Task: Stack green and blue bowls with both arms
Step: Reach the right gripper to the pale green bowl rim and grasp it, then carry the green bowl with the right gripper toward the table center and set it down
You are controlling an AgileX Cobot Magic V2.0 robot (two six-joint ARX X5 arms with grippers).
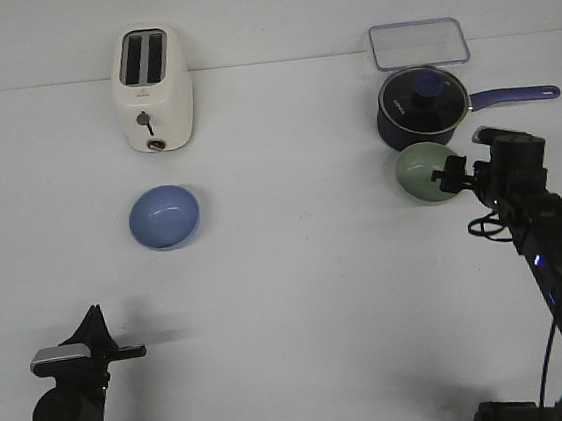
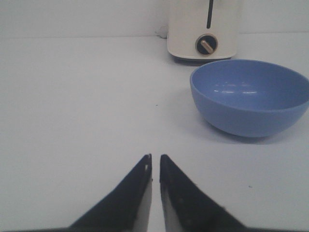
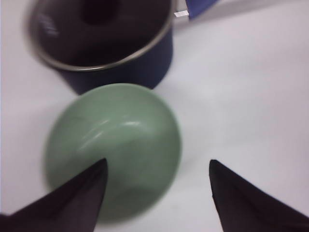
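A: Where were the bowls?

B: Green bowl [image 1: 424, 172] sat on the white table [image 1: 311, 308], right side, just in front of the dark navy saucepan [image 1: 421, 107], looked to be touching it or nearly. Blue bowl [image 1: 165, 217] was on the left side, in front of the cream toaster [image 1: 151, 87], a clear gap between them. Both upright, well apart from each other.

A: Right gripper?

B: Right gripper [image 3: 157, 166] was over the green bowl [image 3: 113, 147], fingers spread wide. One fingertip [image 3: 91, 181] hung over the bowl's inside, the other [image 3: 227, 186] outside its rim over the table. Couldn't tell if either touched the bowl.

A: Left?

B: Left gripper [image 2: 155, 158] was low at the near left edge, fingers almost pressed together, a thin slit between them, nothing in it. Blue bowl [image 2: 249, 95] lay ahead of it, well apart.

A: Anything else?

B: Clear lidded container [image 1: 418, 43] behind the saucepan.
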